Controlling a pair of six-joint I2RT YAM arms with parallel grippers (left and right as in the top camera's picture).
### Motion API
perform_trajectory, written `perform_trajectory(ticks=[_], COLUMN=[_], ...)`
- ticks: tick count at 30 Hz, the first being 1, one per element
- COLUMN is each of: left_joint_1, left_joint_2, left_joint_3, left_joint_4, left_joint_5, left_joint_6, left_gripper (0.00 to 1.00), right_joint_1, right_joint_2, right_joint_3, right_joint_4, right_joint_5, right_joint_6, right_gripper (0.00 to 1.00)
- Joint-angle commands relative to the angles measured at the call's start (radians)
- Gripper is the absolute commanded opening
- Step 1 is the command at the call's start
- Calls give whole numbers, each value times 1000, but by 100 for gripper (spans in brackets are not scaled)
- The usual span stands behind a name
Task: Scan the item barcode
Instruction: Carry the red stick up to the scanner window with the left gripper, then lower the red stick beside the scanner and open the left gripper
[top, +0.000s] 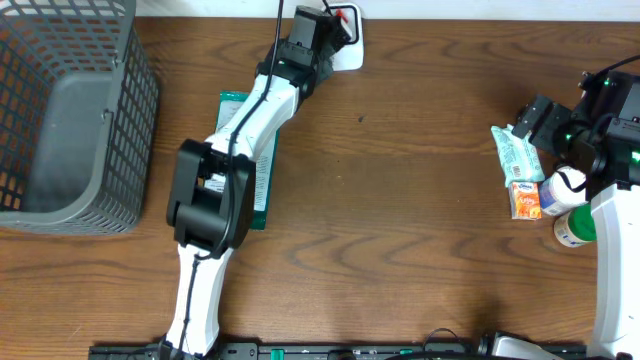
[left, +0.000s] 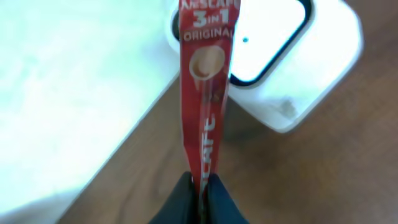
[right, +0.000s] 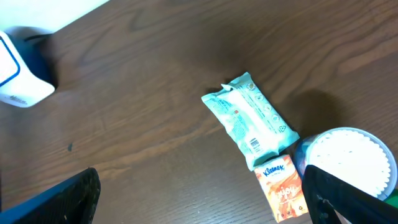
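The red Nescafé 3 in 1 sachet (left: 205, 93) is at the white scanner (left: 311, 74) on the far side of the tabletop (top: 420, 200). One end is clamped in the left gripper (left: 202, 186). The right gripper (right: 200, 186) has its jaws wide apart and holds nothing. It is above a teal wipes pack (right: 249, 118), which touches a small orange tissue pack (right: 283, 186), beside a white-lidded jar (right: 345, 158).

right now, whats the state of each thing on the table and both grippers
left gripper: shut on the Nescafe sachet
Nescafe sachet: pinched at one end, over the white scanner
right gripper: open, holding nothing
wipes pack: lying flat
Kleenex pack: lying flat beside it
white-lidded jar: upright, lid on
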Motion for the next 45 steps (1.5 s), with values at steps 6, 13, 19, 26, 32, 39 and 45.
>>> perform_trajectory(ticks=[6, 13, 19, 26, 32, 39, 45], left_joint_1=[11, 11, 13, 19, 61, 73, 49], left_joint_2=[25, 25, 25, 25, 25, 25, 25], left_joint_3=[49, 71, 71, 71, 71, 31, -17], left_joint_4=[57, 50, -2, -205, -296, -230, -150], left_joint_5=[95, 160, 159, 158, 181, 334, 294], left_joint_6=[53, 17, 2, -2, -436, -935, -1152], left_gripper=[14, 17, 16, 23, 34, 55, 55], right_joint_1=[-7, -7, -7, -7, -7, -7, -7], right_joint_2=[1, 1, 1, 1, 1, 1, 1], right_joint_3=[5, 5, 5, 5, 5, 5, 5], right_joint_4=[-1, -1, -1, -1, -1, -1, -1], right_joint_5=[13, 13, 13, 13, 13, 13, 13], right_joint_6=[-2, -2, -2, -2, -2, -2, -2], right_gripper=[99, 99, 99, 99, 99, 99, 99])
